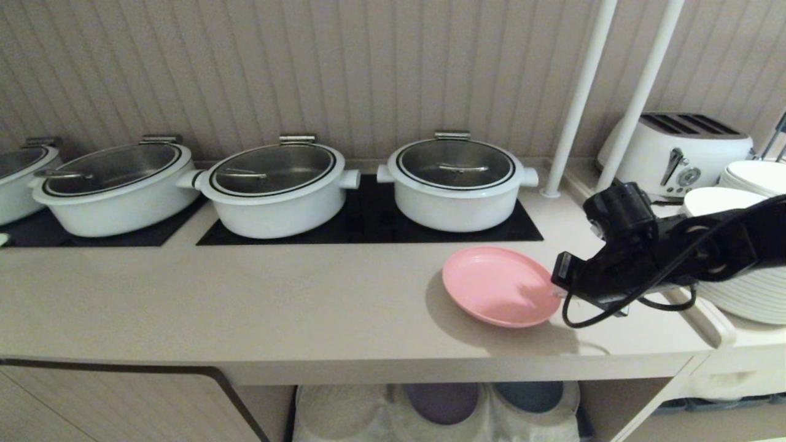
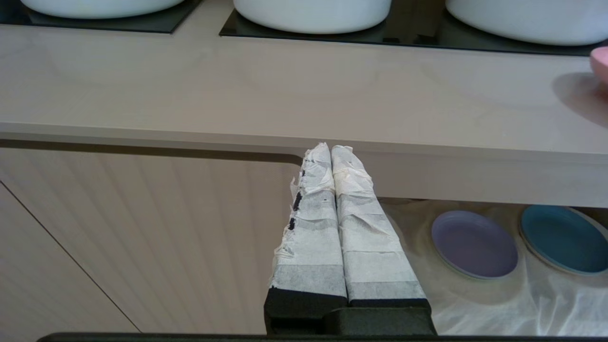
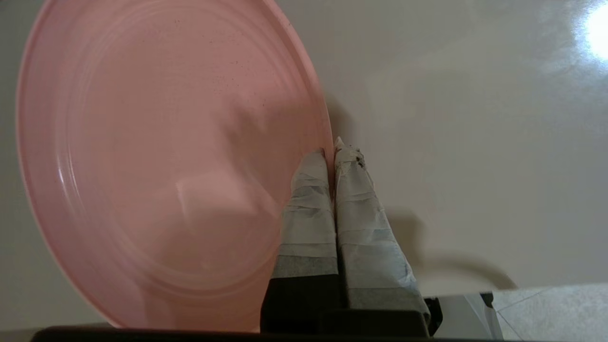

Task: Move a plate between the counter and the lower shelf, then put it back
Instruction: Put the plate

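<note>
My landmark is the counter (image 1: pixel 245 307), the long beige worktop with four white lidded pots (image 1: pixel 457 181) standing on black hob panels along its back. Under its front edge, toward its right part, opens the lower shelf (image 1: pixel 344 411), draped in wrinkled white cloth. A purple plate (image 2: pixel 474 243) and a blue plate (image 2: pixel 563 237) lie there side by side; no pink one is down there. Off the counter's right end, on a side ledge, stand a toaster (image 1: pixel 675 153) and stacked white plates (image 1: pixel 746 288).

The plate (image 1: pixel 500 285) is held just above the counter's right part, in front of the rightmost pot, tilted with its right edge raised, judging by the shadow beneath it. My right gripper (image 1: pixel 557 293) comes in from the counter's right end, and its taped fingers (image 3: pixel 308 199) are pinched together on that rim, one over the plate's inner face and one outside. My left gripper (image 2: pixel 331 152) hangs parked just below the counter's front lip, left of the shelf opening, fingers pressed together on nothing.

As I judge it, the plate is either just being lifted for the trip down or just being set back. These views alone cannot tell me which. If it is the first, the whole round trip remains. If it is the second, only laying it flat and letting go is left.
</note>
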### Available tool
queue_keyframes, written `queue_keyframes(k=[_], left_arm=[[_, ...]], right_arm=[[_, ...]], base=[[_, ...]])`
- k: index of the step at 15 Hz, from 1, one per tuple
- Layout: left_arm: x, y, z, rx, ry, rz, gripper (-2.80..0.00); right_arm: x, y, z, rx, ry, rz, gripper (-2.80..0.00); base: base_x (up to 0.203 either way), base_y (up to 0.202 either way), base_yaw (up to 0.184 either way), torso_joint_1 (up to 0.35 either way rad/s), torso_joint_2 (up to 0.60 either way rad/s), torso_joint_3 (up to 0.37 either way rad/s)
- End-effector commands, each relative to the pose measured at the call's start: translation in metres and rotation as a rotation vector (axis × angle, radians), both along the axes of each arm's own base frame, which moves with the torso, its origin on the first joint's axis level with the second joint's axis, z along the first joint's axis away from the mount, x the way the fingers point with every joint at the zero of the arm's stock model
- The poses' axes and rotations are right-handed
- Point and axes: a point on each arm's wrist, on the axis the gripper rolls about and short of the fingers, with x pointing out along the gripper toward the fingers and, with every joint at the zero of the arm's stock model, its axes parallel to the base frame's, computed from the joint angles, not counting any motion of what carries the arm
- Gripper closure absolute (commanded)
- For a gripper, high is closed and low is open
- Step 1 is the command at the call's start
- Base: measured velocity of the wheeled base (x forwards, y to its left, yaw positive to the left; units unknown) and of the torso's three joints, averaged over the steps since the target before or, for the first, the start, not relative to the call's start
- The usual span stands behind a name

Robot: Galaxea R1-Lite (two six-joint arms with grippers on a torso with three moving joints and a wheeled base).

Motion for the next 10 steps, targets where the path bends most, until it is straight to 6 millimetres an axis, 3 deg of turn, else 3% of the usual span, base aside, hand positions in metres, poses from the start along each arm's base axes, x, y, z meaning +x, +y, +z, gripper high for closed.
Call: queue_keyframes(k=[1,10], left_arm=[[0.0001,0.0000,0.0000,-0.001,0.001,0.001,0.00],[0.0001,0.0000,0.0000,-0.001,0.001,0.000,0.00]], right_arm=[[0.0081,-0.0067,-0.0092,-0.002,0.020,-0.027,0.00],[0.0153,-0.0102,-0.0074,-0.032,-0.015,0.005,0.00]], base=[[0.000,0.000,0.000,0.000,0.00,0.000],[0.000,0.000,0.000,0.000,0.00,0.000]])
